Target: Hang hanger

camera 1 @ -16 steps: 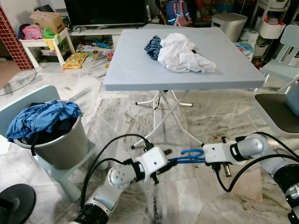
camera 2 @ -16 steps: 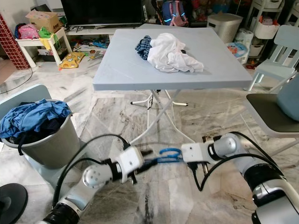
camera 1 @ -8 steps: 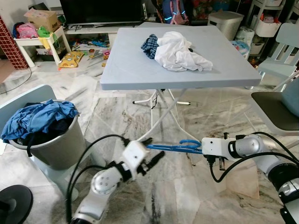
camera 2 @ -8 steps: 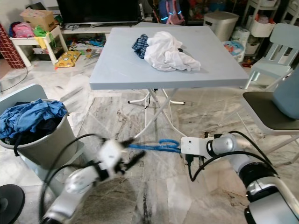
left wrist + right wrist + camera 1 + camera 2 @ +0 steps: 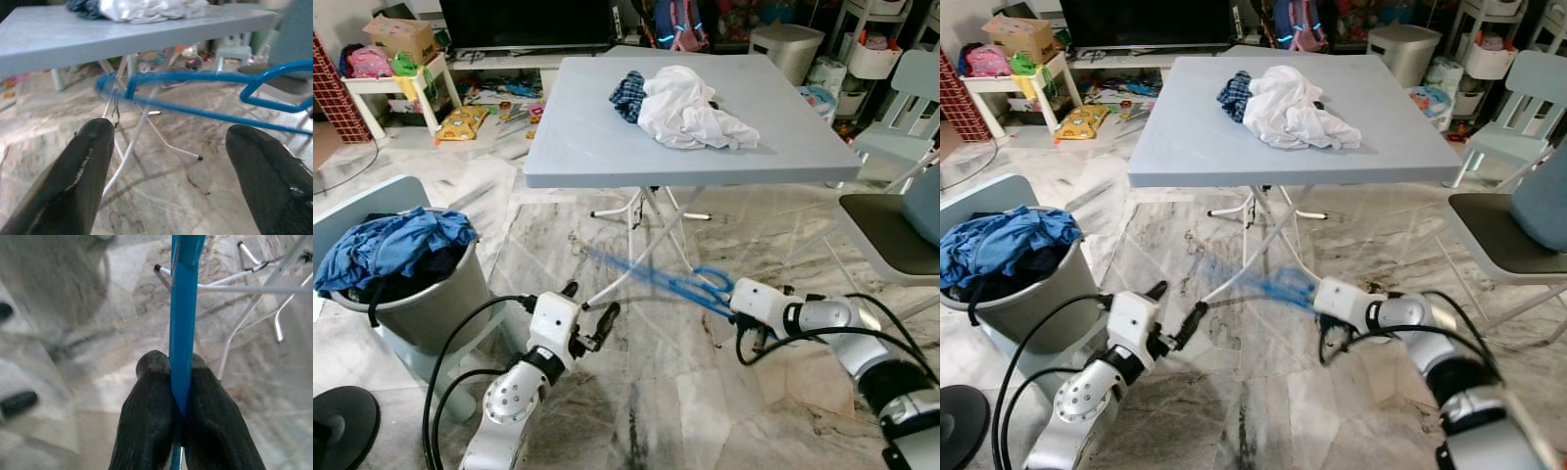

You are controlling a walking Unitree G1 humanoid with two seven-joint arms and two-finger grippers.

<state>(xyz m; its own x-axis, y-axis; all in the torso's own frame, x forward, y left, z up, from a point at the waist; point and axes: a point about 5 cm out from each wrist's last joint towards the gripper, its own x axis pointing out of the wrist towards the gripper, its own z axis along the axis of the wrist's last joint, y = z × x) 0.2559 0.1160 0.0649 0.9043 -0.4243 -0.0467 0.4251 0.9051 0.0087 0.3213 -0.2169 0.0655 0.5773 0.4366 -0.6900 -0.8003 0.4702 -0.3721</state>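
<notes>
The blue hanger (image 5: 690,286) hangs low in the air over the marble floor (image 5: 636,392), in front of the near edge of the tabletop (image 5: 607,147) and close to its white folding legs (image 5: 651,245). In the eye views it is blurred; its hook end sits by the right end effector (image 5: 180,382), and its long body streaks off to the left and farther away. The right end effector's two black fingers (image 5: 146,401) are pressed together on a blue bar of the hanger, which runs straight out between them.

The left end effector (image 5: 171,161) is low on the left, just beside the bucket (image 5: 431,304), with its fingers (image 5: 88,166) spread wide and nothing between them. In its wrist view the hanger lies ahead of the fingers, apart from them, beneath the tabletop's edge.

On the tabletop's far part lies a heap of white cloth (image 5: 690,108) with a checked blue cloth (image 5: 628,96) touching its left side. The grey bucket on the left is full of blue clothes (image 5: 386,250). A chair (image 5: 891,230) with a dark seat stands on the right. Toys and boxes (image 5: 406,44) lie at the far left, near a dark screen (image 5: 529,24).
</notes>
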